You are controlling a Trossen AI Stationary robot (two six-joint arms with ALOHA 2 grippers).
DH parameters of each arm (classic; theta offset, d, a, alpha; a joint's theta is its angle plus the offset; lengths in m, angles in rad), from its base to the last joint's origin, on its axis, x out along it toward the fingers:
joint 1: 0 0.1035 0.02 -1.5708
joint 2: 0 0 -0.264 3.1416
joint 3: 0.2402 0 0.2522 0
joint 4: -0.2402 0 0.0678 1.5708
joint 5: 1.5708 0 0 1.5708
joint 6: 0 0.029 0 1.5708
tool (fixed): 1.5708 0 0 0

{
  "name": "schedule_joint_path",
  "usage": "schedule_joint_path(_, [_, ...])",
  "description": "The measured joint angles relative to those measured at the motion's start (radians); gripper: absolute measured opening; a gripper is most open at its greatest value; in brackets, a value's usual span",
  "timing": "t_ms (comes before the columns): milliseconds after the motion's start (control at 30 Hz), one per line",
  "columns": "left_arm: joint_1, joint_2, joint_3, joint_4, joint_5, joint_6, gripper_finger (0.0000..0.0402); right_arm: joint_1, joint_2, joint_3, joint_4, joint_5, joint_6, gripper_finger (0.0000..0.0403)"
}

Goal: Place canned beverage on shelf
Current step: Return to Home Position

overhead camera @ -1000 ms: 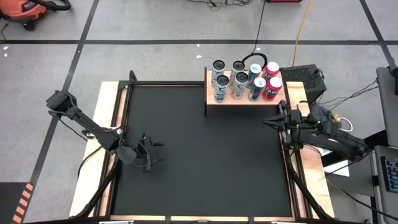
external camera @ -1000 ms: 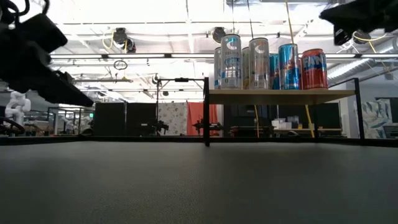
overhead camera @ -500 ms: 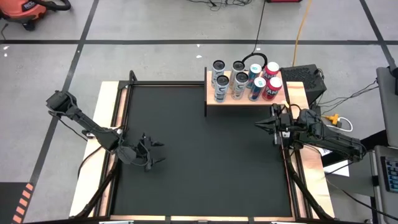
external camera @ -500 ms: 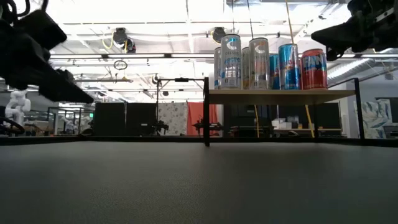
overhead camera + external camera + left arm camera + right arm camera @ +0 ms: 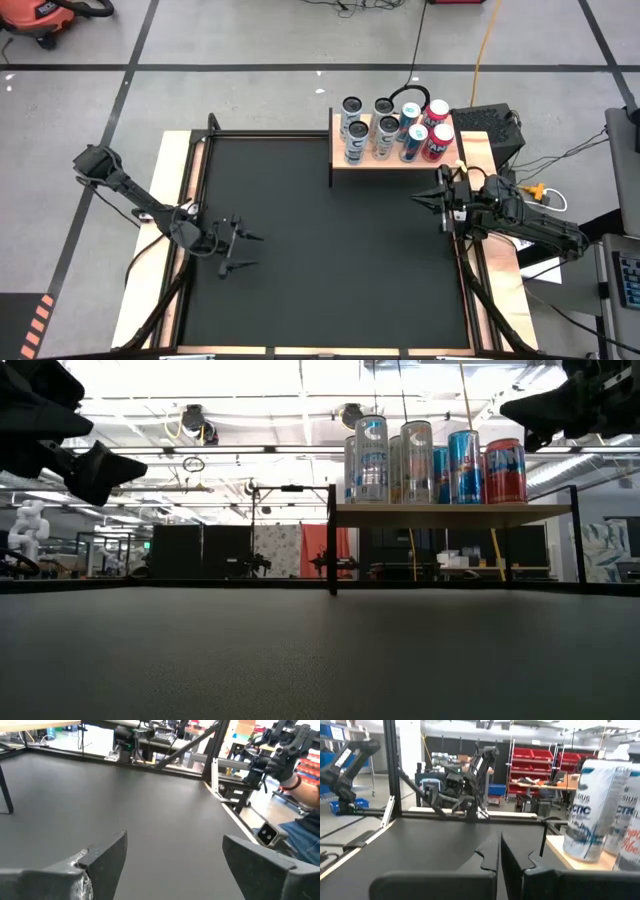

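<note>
The eight cans (image 5: 388, 128) stand upright in two rows on the wooden shelf (image 5: 450, 515) at the far edge of the black mat (image 5: 330, 280), just as they did half a second ago. The right gripper (image 5: 420, 197) hangs just in front of the shelf's right end, fingers pressed together, and has hardly moved since then. The left gripper (image 5: 243, 251), near the mat's left edge and well apart from the shelf, has changed: it has risen and turned, its fingers still wide apart.
</note>
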Motion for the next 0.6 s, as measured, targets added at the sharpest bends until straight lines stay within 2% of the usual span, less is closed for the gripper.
schedule_joint_path(167, [0.0, -0.061, 0.0, 0.0, 0.0, 0.025, 0.0333, 0.0, 0.0, 0.0, -0.009, -0.004, -0.027, 0.0])
schedule_joint_path(400, [0.0, -0.223, 0.0, -0.009, -0.001, 0.131, 0.0333, 0.0, 0.0, 0.0, -0.019, 0.004, -0.099, 0.0])
schedule_joint_path(533, [0.0, -0.314, -0.001, -0.016, 0.002, 0.192, 0.0333, 0.0, 0.0, 0.0, -0.088, 0.075, -0.104, 0.0])
schedule_joint_path(600, [0.0, -0.357, -0.001, -0.02, 0.003, 0.212, 0.0333, -0.001, 0.0, 0.0, -0.106, 0.078, -0.096, 0.0])
